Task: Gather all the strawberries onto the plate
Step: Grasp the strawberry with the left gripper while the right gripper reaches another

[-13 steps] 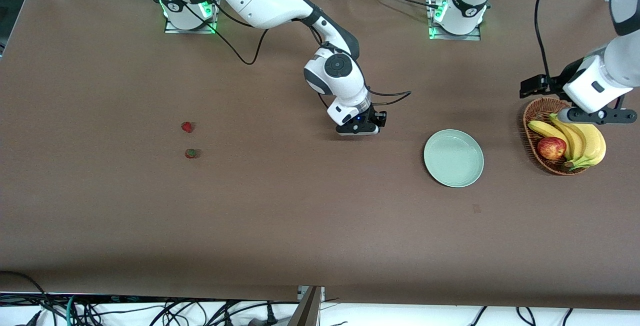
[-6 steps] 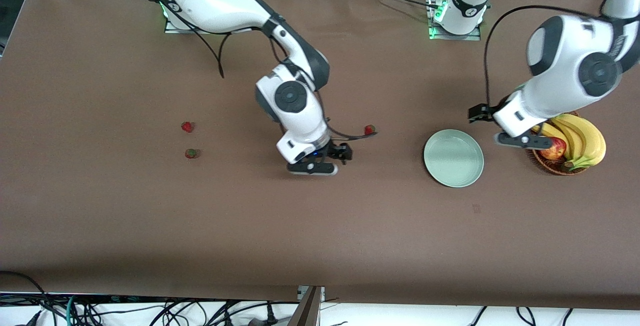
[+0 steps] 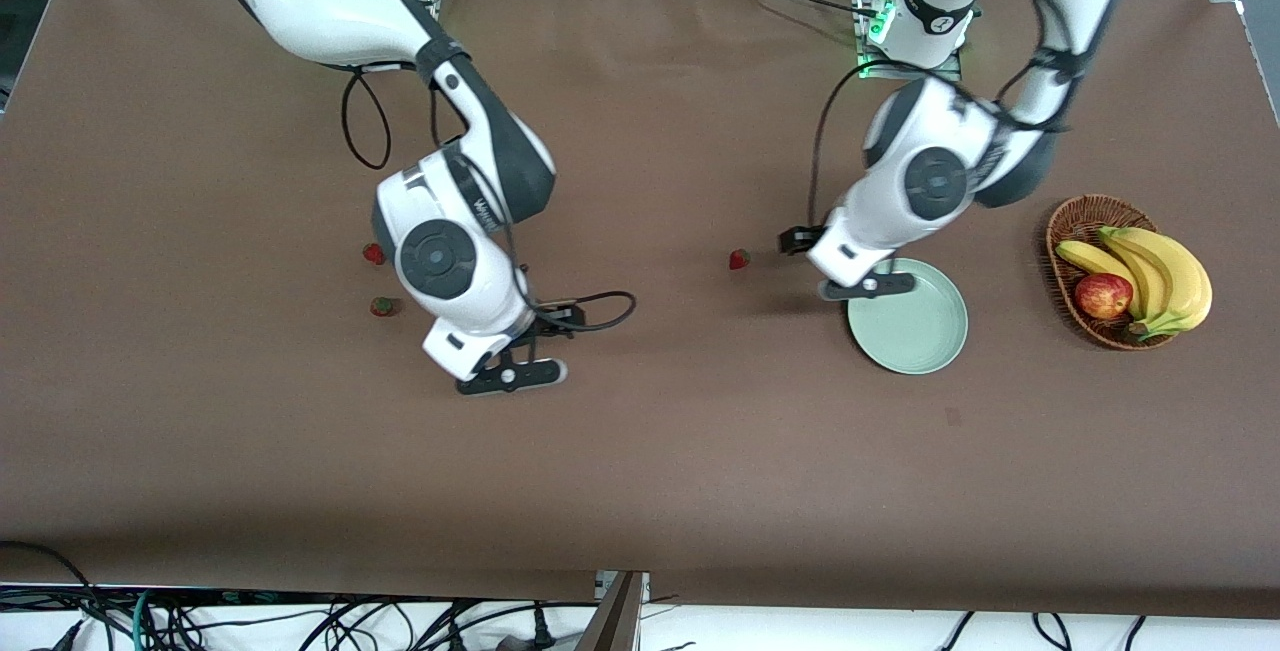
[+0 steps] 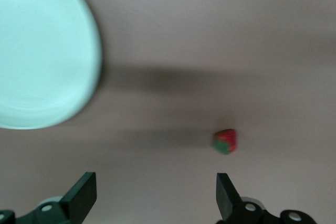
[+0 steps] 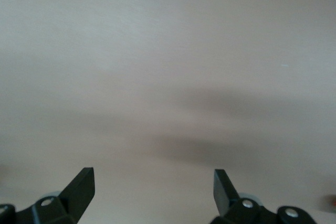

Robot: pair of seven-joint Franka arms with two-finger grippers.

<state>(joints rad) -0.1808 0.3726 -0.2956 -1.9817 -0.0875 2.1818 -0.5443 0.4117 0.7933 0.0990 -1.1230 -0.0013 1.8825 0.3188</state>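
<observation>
- Here, the brown table [image 3: 640, 491] fills the frame, both arms reaching down from its top edge.
- The right arm bends into the center-left; the right gripper [image 3: 512, 374] hovers above bare tabletop, its fingers [image 5: 79, 187] spread wide with nothing between them.
- The left arm curls down at center-right; the left gripper [image 3: 866, 285] hangs over the plate's upper-left rim, its fingers [image 4: 81, 195] likewise spread and empty.
- The wicker basket [image 3: 1062, 231] at the right edge holds bananas [image 3: 1165, 276] and an apple [image 3: 1103, 295].
- The mint-green plate [image 3: 915, 326] lies flat, right of center, and holds nothing.
- One strawberry [image 3: 739, 258] lies on the table just beside the plate, toward mid-frame; in the left wrist view [image 4: 226, 141] its green cap points toward the gripper.
- Two more strawberries [image 3: 374, 253] [image 3: 381, 306] lie close together at left, partly beside the right arm's wrist; their long axes cannot be made out.
</observation>
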